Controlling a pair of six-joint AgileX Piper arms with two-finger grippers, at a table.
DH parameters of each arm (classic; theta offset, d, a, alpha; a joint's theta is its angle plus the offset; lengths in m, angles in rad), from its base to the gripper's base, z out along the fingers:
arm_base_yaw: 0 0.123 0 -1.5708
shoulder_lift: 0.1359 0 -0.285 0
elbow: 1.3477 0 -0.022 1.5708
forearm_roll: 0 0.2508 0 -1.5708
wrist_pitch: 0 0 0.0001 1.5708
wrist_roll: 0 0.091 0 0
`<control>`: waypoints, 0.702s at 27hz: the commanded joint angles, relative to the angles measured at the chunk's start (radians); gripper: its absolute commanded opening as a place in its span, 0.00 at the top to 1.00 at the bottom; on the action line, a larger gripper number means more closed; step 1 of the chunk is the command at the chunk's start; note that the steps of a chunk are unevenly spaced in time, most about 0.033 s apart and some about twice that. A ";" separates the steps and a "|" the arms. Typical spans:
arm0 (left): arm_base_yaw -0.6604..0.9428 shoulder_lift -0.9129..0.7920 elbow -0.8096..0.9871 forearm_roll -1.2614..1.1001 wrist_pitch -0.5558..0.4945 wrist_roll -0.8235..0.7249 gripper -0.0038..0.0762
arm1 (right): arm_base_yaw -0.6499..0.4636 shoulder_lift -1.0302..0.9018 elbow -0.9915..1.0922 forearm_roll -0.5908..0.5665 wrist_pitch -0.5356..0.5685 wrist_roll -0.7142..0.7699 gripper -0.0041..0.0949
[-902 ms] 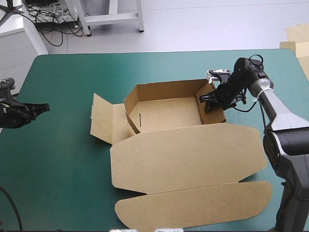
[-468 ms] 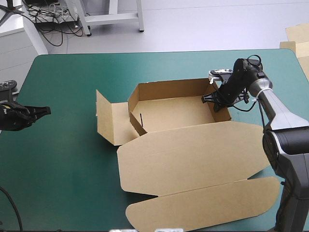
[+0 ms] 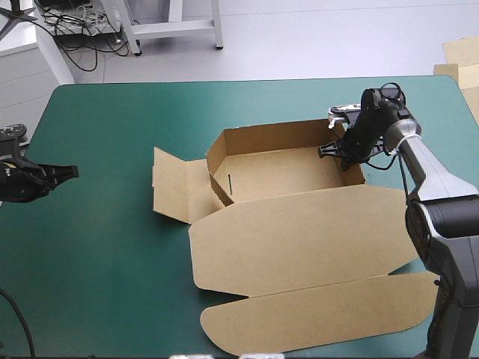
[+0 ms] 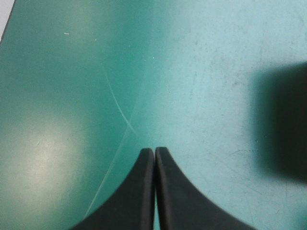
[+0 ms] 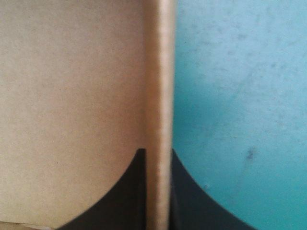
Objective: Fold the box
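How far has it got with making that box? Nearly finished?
Roughly midway. Done: the box's back and side walls stand, making an open tray. In hand: the right end effector is shut on the right wall. To do: the left flap sticks out untucked and the lid lies flat. The left end effector sits shut, away from the box.

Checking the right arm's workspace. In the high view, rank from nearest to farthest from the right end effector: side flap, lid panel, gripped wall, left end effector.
From the right end effector:
1. gripped wall, clamped, right end of the box
2. lid panel, flat, on the near side
3. side flap, box's left end
4. left end effector, far left
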 commanded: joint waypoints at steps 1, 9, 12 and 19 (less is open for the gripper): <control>0.000 -0.022 -0.031 -0.016 -0.037 -0.002 0.96 | -0.009 -0.063 -0.031 -0.036 0.020 0.006 0.97; 0.000 -0.016 -0.031 -0.025 -0.057 -0.010 0.96 | -0.019 -0.105 -0.031 0.076 0.036 -0.030 0.97; 0.000 -0.007 -0.031 -0.025 -0.077 -0.010 0.96 | -0.038 -0.147 -0.029 0.161 0.036 -0.067 0.97; 0.000 0.029 -0.031 -0.113 -0.076 0.025 0.96 | -0.136 -0.309 -0.029 0.237 0.036 -0.105 0.97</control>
